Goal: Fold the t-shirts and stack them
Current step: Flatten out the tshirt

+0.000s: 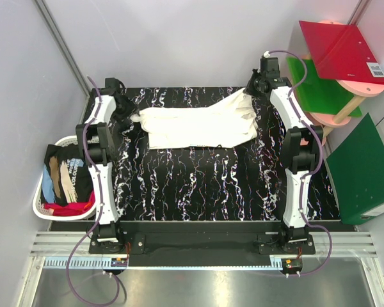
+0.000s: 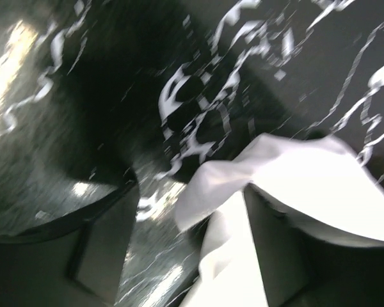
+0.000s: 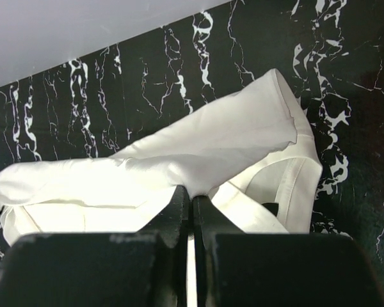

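One table [image 1: 198, 185] carries a cream shirt [image 1: 198, 125] stretched across its far side; more shirts [image 1: 67, 182] fill the basket [image 1: 38, 195]. You are mid-fold: right gripper [image 3: 192, 201] clenched on one end, left gripper [image 2: 192, 198] agape around the other. Next, close left, then lift that end to match the raised right end.

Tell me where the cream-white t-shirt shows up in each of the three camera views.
Top external: the cream-white t-shirt lies spread across the far half of the black white-veined table.
Left wrist: the cream-white t-shirt is at lower right, blurred.
Right wrist: the cream-white t-shirt crosses the middle, pinched by the right gripper at the bottom edge.
Shared landmark: the black white-veined table, under the shirt in all three views.
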Controlling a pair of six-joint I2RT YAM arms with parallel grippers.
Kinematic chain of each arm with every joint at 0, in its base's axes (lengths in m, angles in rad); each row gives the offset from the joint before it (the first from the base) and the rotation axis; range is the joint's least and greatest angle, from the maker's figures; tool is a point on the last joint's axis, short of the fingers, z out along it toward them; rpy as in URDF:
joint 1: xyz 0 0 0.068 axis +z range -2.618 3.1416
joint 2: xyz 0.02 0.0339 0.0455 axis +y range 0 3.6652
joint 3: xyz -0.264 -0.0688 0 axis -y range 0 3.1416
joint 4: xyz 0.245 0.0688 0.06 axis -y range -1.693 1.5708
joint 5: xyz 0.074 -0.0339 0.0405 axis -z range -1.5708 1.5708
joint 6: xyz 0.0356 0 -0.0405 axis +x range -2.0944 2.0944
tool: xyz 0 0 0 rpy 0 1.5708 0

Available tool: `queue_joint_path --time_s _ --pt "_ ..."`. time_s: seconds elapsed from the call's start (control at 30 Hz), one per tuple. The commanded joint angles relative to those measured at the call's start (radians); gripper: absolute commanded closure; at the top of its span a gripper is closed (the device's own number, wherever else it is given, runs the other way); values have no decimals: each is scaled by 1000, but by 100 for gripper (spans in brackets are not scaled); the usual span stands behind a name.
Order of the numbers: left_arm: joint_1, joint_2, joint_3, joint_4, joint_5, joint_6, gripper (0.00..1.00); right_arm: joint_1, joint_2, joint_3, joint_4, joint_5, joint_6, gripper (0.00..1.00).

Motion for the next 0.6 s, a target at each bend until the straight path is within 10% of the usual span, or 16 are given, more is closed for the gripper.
queue_joint_path --time_s 0.0,0.17,0.57 --pt "8 76 50 63 61 -49 37 17 -32 -14 2 26 -21 100" --pt "6 84 58 81 110 -63 100 17 -43 -32 1 26 -21 100" --pt "26 -218 -5 82 7 -13 100 22 -98 21 -5 26 -23 100"
